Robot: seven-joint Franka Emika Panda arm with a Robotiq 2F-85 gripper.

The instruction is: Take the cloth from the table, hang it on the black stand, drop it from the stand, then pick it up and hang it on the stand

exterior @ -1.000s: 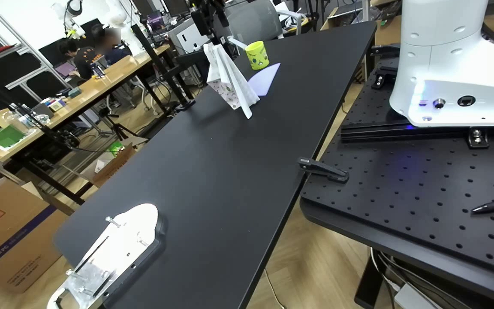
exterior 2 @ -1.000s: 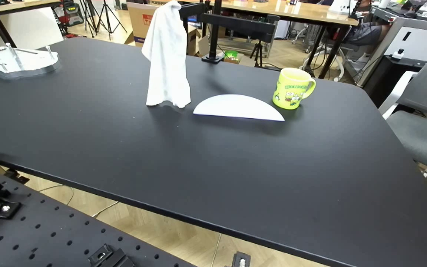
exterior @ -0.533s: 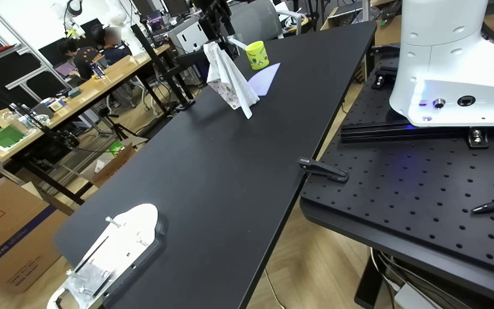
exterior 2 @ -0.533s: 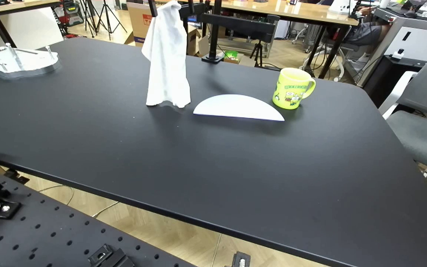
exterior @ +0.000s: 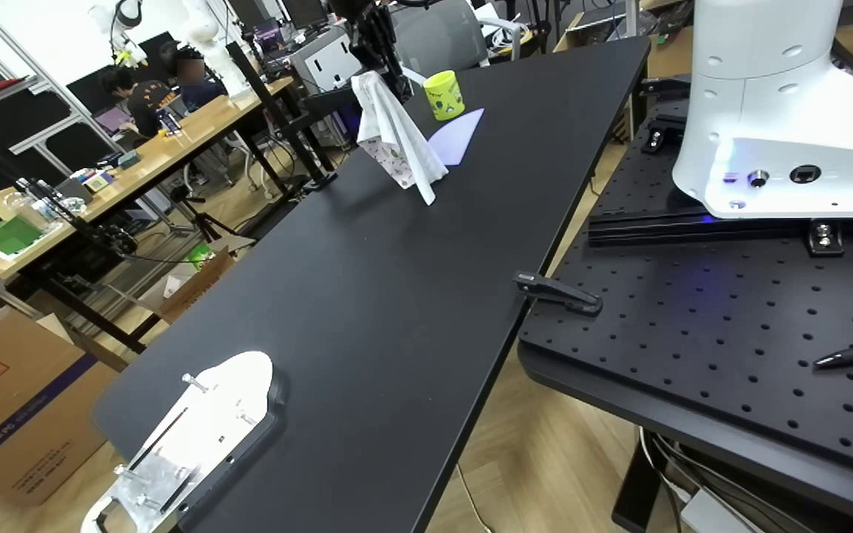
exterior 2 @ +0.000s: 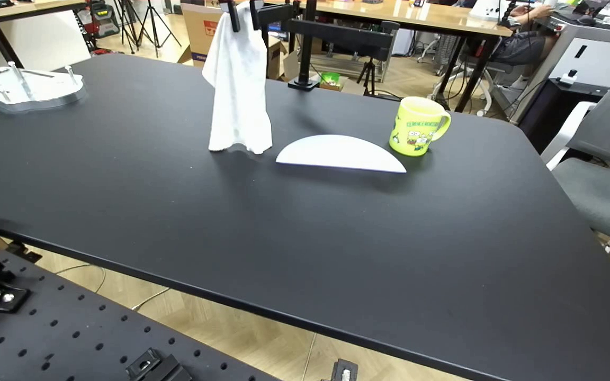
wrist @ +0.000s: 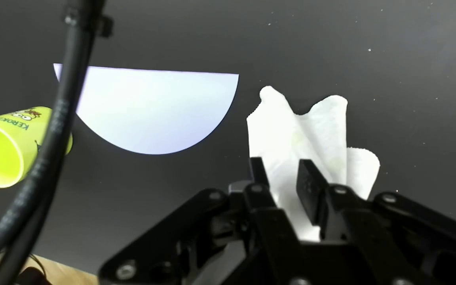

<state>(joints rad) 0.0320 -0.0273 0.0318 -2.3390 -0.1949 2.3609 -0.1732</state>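
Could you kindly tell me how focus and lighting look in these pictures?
In the wrist view, the gripper and the black cable look out of focus; in an exterior view, the white cloth is bright with faint folds, and soft shadow falls on the black table; in an exterior view, parts of the white robot base look overexposed.

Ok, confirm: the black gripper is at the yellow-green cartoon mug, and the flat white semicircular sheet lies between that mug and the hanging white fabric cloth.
The gripper is at the cloth, not the mug, as the wrist view shows. The sheet does lie between them.
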